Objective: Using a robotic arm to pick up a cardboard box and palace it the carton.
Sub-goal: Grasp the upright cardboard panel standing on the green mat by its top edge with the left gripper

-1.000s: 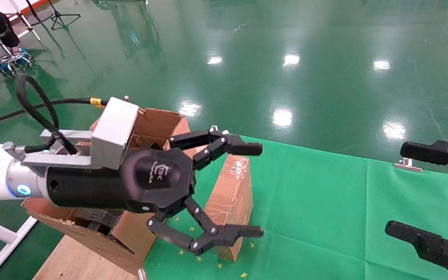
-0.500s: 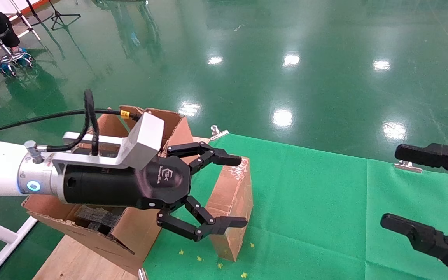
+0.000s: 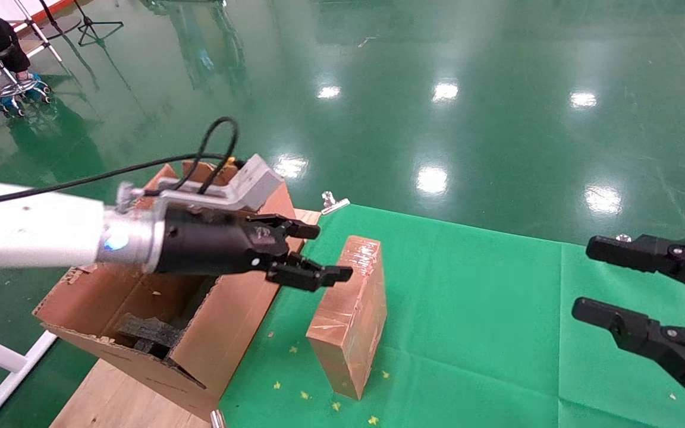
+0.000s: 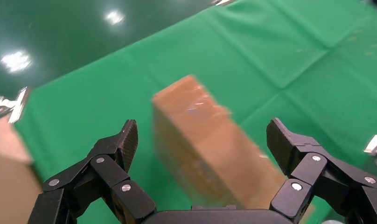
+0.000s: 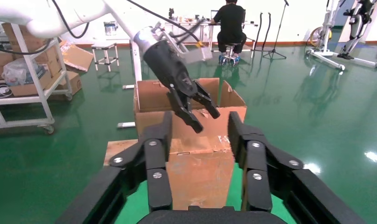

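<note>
The robotic arm's left gripper [image 3: 319, 252] hangs above the far half of the cardboard box [image 3: 349, 312], black linkage fingers spread wide, gripping nothing. The box, brick-shaped and glossy with clear tape, rests on the green cloth [image 3: 485, 309] just beside the corrugated carton [image 3: 223, 333]. The right gripper [image 3: 580, 282] waits apart, splayed.

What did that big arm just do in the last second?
The left gripper drew back from the camera and down toward the cardboard box, open and not gripping it. The box, the carton and the open right gripper stayed about where they were.
</note>
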Tool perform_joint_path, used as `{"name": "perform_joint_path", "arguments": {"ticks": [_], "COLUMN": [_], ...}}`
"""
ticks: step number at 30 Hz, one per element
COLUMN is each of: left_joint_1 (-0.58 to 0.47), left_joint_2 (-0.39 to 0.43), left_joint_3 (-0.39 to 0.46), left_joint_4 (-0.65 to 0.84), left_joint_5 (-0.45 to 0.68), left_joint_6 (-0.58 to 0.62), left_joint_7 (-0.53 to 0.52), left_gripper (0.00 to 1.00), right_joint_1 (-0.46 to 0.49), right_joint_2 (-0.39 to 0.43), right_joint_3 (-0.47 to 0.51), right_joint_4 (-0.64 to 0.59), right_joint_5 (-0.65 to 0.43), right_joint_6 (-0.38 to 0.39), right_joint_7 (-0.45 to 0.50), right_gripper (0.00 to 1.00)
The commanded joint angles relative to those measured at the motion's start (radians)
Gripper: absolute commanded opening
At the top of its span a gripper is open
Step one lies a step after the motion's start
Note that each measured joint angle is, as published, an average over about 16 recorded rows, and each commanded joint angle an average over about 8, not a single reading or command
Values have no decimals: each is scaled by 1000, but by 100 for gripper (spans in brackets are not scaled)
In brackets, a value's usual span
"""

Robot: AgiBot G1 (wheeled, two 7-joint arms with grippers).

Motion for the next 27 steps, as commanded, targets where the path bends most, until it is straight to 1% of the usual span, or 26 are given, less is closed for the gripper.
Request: {"name": "perform_joint_path", "arguments": {"ticks": [1, 3, 6, 15, 20, 27], "left_joint_1": [-44, -87, -140, -264, -283, -289], "left_joint_2": [18, 51, 100, 220, 267, 291], "left_joint_3": [38, 65, 97, 196, 230, 265], "left_joint_4": [-15, -19, -19, -30, -31, -35], "left_joint_5": [86, 136, 189, 365, 403, 466], "left_joint_6": [-3, 21, 56, 154, 192, 217], "left_joint_7": [-101, -163, -224, -312, -362, -441], "left_gripper": [100, 100, 100, 100, 100, 100], "right_joint_1": [0, 0, 0, 0, 0, 0], "right_joint_2": [0, 0, 0, 0, 0, 0], "right_joint_3": [0, 0, 0, 0, 0, 0], "right_joint_4": [0, 0, 0, 0, 0, 0], "right_joint_5": [0, 0, 0, 0, 0, 0], "right_joint_6": [0, 0, 0, 0, 0, 0], "right_joint_7": [0, 0, 0, 0, 0, 0], "right_gripper": [0, 0, 0, 0, 0, 0]}}
